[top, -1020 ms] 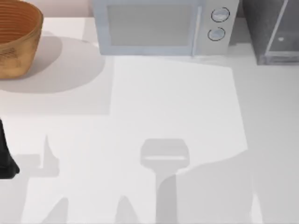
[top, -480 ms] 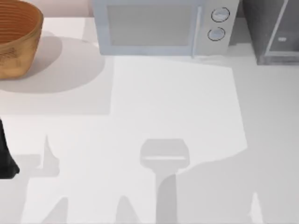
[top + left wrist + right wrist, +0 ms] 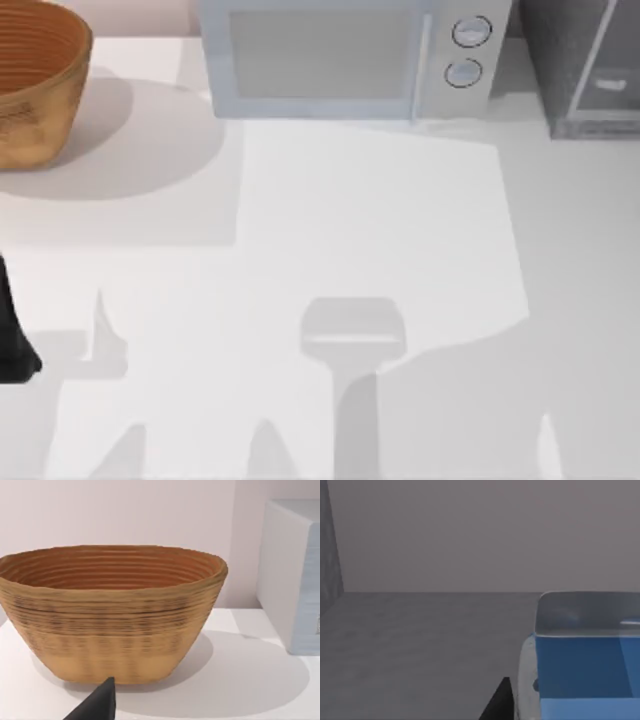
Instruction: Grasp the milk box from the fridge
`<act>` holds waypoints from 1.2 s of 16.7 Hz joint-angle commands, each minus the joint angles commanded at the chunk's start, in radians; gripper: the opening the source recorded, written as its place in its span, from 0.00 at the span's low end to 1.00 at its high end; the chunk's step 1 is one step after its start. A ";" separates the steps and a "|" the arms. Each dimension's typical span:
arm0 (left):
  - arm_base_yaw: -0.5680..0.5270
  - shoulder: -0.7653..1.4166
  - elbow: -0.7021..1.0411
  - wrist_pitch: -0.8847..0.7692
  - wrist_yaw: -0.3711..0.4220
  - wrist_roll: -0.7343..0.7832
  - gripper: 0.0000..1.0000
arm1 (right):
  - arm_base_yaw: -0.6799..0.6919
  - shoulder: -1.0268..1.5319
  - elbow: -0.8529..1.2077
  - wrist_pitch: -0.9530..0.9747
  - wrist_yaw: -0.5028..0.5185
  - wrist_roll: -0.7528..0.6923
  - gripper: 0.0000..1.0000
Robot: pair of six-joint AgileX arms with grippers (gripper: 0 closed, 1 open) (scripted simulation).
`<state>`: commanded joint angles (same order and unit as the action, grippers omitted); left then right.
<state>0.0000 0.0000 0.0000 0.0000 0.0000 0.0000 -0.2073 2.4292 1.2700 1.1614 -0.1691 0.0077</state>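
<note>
Reaching: the right gripper [image 3: 520, 707] is inside the fridge [image 3: 575, 70], judging by the dark grey floor and back wall around its wrist camera.
Milk box: the milk box [image 3: 585, 667] stands on the fridge floor, blue face toward the right wrist camera, close in front of it.
Right fingers: one dark fingertip [image 3: 499, 702] shows just beside the box's white edge; touching or a hair apart, I cannot tell. The other finger is out of frame, so spread or pinching cannot be told.
Fridge: far right corner of the table [image 3: 400, 220] in the top view, its pale door panel beside the dark cabinet.
Left arm: parked at the table's left edge, its gripper [image 3: 95, 705] facing the wicker basket [image 3: 112, 612]; only one dark tip is visible, so its fingers cannot be read.
Bystanders: microwave [image 3: 340, 55] at the back centre, between basket and fridge.
Step, as I judge it: lining up on the box or just closing.
Risk: the box sits off to one side of the camera, so an off-centre squeeze may twist it or topple it.
Risk: pulling out skewed may catch the box on the fridge frame or door.
</note>
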 joint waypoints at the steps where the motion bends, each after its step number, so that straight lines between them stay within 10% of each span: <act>1: 0.000 0.000 0.000 0.000 0.000 0.000 1.00 | 0.000 0.000 0.000 0.000 0.000 0.000 0.02; 20: 0.000 0.000 0.000 0.000 0.000 0.000 1.00 | -0.003 -0.141 -0.003 -0.136 -0.001 0.003 0.00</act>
<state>0.0000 0.0000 0.0000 0.0000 0.0000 0.0000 -0.2102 2.2882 1.2667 1.0252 -0.1703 0.0106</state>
